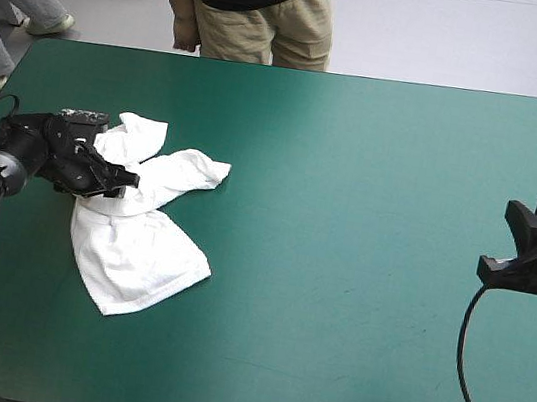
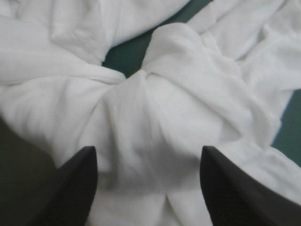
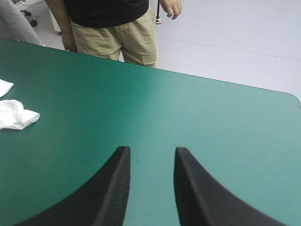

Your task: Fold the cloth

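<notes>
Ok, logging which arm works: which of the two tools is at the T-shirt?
The left tool, open right over the crumpled T-shirt; the right tool hangs open over bare teal-green cover, far from it.

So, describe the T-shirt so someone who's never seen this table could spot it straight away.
Look at the teal-green table, then at its left side. There the T-shirt lies in a crumpled heap, partly under the left gripper, whose jaws stand open. It is the only white thing lying on the table.
</notes>
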Motion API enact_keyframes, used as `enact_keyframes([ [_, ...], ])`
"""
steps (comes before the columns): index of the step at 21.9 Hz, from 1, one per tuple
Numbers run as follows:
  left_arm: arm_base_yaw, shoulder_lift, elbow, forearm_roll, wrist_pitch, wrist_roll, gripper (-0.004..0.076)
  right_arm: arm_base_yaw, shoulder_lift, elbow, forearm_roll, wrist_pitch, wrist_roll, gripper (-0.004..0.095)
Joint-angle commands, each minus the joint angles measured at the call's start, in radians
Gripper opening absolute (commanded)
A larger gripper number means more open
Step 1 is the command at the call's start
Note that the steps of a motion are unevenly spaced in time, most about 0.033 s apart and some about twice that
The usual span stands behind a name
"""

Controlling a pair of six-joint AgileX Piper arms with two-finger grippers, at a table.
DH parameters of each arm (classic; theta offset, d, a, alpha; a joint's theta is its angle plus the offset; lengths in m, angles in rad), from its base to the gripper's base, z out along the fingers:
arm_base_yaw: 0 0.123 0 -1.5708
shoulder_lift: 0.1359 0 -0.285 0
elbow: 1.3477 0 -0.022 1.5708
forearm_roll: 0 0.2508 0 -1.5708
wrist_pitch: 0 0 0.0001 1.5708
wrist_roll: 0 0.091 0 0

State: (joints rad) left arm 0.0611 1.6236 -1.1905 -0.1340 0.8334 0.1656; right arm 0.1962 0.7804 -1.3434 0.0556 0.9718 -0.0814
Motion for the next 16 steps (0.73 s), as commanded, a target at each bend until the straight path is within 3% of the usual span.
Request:
enact_keyframes([
  [1, 0.0, 0.075, -0.034, -0.016, -0.049, -0.008, 0.0458, -0.006, -0.002, -0.018, -0.001, -0.06, -0.008, 0.0303],
  [6, -0.001, 0.154, -0.034, -0.091, -0.019, 0.024, 0.0446, -0.006, -0.002, -0.018, -0.001, -0.06, -0.008, 0.0303],
  [8, -0.004, 0.154, -0.034, -0.144, -0.017, 0.07, 0.0353, -0.006, -0.002, -0.018, -0.003, -0.06, -0.008, 0.0303],
  [9, -0.017, 0.154, -0.034, -0.175, -0.009, 0.106, 0.019, -0.006, -0.002, -0.018, -0.013, -0.063, -0.008, 0.0303],
  [11, -0.04, 0.154, -0.034, -0.194, -0.009, 0.136, 0.0004, -0.006, -0.002, -0.018, -0.022, -0.065, -0.008, 0.0303],
  [16, -0.255, 0.16, -0.034, -0.187, -0.058, 0.141, -0.0009, -0.006, -0.002, -0.018, -0.056, -0.065, -0.008, 0.0303],
])
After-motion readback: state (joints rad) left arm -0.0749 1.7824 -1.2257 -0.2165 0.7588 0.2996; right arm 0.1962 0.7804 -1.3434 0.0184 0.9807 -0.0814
